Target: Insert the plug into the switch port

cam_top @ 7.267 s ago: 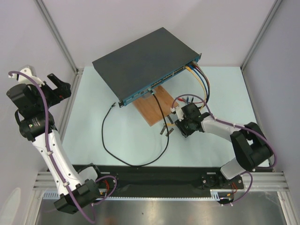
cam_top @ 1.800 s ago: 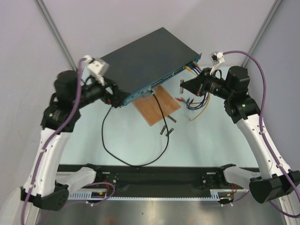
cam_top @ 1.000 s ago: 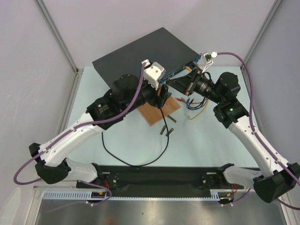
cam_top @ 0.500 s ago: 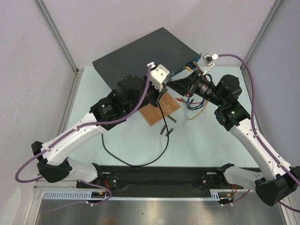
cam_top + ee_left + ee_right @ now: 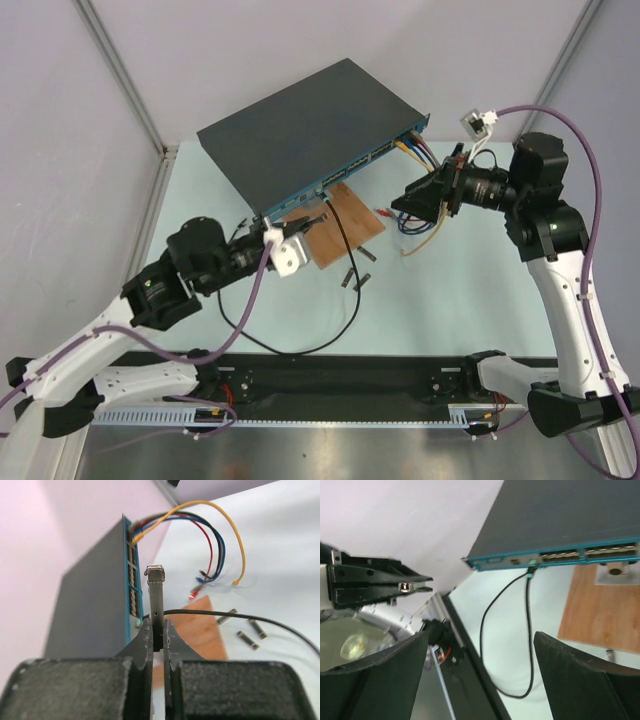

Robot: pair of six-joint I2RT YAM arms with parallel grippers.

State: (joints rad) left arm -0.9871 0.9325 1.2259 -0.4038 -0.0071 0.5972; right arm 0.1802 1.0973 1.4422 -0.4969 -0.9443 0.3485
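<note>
The switch (image 5: 310, 120) is a flat black box with a teal front face (image 5: 345, 172) at the back of the table. My left gripper (image 5: 308, 225) hovers just in front of that face, over the wooden board, shut on the plug. In the left wrist view the plug (image 5: 156, 597) is a thin grey bar with a metal tip, sticking up from the left gripper (image 5: 157, 626) towards the ports (image 5: 131, 577). My right gripper (image 5: 412, 205) stands open and empty to the right. The right wrist view shows the right gripper (image 5: 481, 640), the switch (image 5: 560, 515) and the plug tip (image 5: 405, 586).
A black cable (image 5: 340, 250) runs from a front port and loops over the table. A brown wooden board (image 5: 350, 222) lies under the switch's front edge. Coloured cables (image 5: 432, 180) hang from the right-hand ports. Small metal modules (image 5: 355, 275) lie near the board.
The two grippers were together at the switch's front; the left shut on the plug and the right let go. The left arm drew back to the near left, the right arm to the right.
</note>
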